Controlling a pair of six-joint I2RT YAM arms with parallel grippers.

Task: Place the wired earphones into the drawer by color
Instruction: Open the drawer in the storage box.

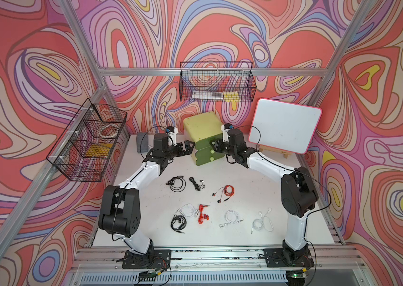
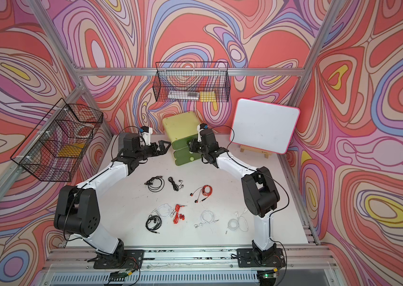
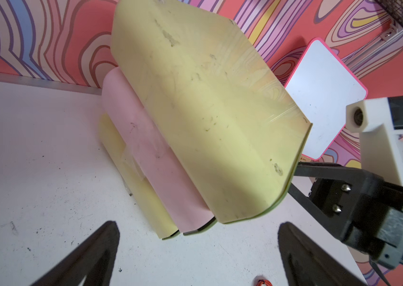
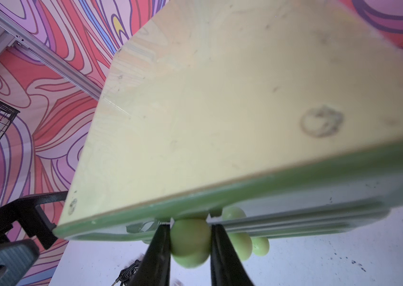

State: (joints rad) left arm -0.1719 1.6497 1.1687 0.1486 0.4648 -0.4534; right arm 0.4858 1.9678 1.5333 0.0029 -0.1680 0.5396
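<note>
Plainly, all eight wired earphones lie loose on the white worktop, spread from its centre toward 6 o'clock, none in a drawer. Two black coils sit side by side at the centre's 11 o'clock, with a third at 7 o'clock. One of the red coils lies at the centre's 2 o'clock, and the other overlaps a white one nearer 6. Two more white coils rest toward 5 o'clock. At 12 o'clock stands the green-fronted drawer unit. In the right wrist view the right claw is pinched onto the round green knob of the top drawer, one finger on each side. The left claw hangs spread wide, holding nothing, just beside the unit's 9 o'clock side. A pink-edged whiteboard leans at 2 o'clock, and a wire basket hangs on the back wall at 12
</note>
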